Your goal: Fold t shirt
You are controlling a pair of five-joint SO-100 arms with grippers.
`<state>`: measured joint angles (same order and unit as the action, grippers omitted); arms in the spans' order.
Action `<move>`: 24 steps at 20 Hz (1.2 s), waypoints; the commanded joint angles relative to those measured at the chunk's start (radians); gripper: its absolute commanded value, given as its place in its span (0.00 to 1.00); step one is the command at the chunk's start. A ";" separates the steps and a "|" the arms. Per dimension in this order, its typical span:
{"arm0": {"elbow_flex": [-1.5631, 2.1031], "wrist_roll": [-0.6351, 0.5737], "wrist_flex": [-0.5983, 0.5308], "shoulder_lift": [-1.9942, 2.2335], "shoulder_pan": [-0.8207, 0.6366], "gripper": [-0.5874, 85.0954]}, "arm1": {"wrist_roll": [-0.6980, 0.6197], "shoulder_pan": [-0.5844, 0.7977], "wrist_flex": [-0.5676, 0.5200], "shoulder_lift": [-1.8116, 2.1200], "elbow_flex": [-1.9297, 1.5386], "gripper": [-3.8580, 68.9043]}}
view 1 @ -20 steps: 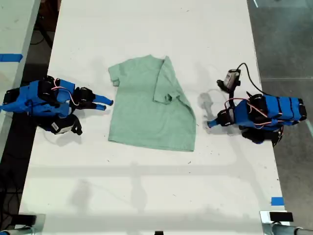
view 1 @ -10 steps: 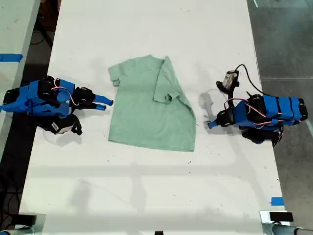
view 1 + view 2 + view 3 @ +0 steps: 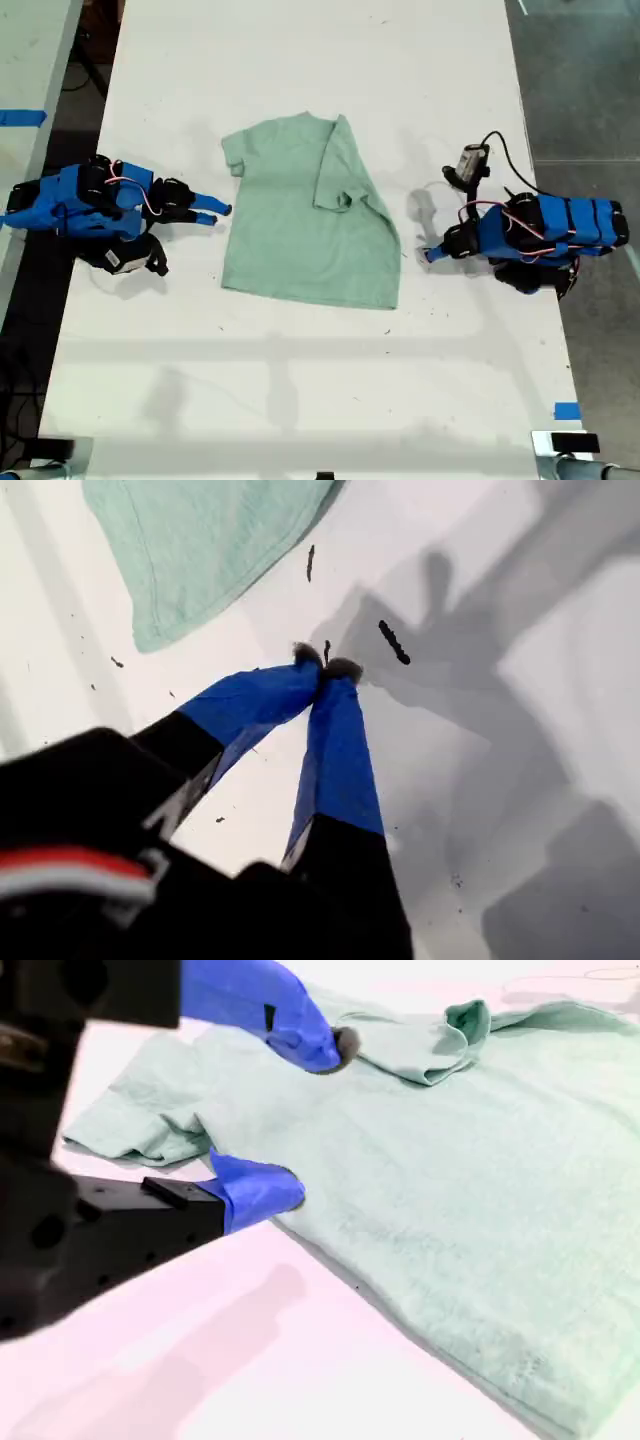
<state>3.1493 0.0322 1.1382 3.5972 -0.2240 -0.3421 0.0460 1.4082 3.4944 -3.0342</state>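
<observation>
Little has moved since the earlier frames: only the arm on the exterior view's right has shifted slightly, its tip edging a touch lower beside the shirt's hem corner, while the t shirt lies as it did.

From the exterior view, the shirt rests mid-table, neck toward the far end, hem toward the near end, so its long axis runs up and down the picture. One sleeve side is already folded over onto the body; the other sleeve lies flat toward the exterior view's left. My second gripper sits just beside that flat side, clearly closer to cloth than my first gripper, which stands a little apart from the folded edge.

From the first wrist view, my first gripper has its fingertips pressed together, holding nothing, with a corner of the shirt ahead of it.

From the second wrist view, my second gripper is spread wide and empty, the shirt straight ahead, its edge passing just beyond the lower fingertip. The unfolded sleeve seems the next piece to take.
</observation>
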 commanded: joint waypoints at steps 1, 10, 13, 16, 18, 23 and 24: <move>-0.009 0.014 -0.021 0.008 -0.009 0.22 | 0.006 -0.011 -0.017 0.011 -0.044 0.07; -0.012 0.032 -0.014 0.008 0.014 0.22 | 0.005 -0.014 -0.017 0.011 -0.044 0.07; -0.018 0.058 -0.008 0.008 0.011 0.22 | 0.005 -0.014 -0.017 0.011 -0.044 0.07; -0.023 0.135 -0.018 0.008 -0.012 0.21 | 0.006 -0.014 -0.017 0.011 -0.044 0.07; -0.023 0.149 -0.021 0.008 -0.009 0.21 | 0.006 -0.014 -0.017 0.011 -0.044 0.07; -0.025 0.189 -0.031 0.008 0.008 0.21 | 0.006 -0.014 -0.017 0.011 -0.044 0.07; -0.025 0.202 -0.032 0.008 -0.006 0.21 | 0.006 -0.014 -0.017 0.011 -0.044 0.07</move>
<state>3.1493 0.2056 1.1290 3.5972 -0.2270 -0.3421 0.0399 1.4082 3.4944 -3.0357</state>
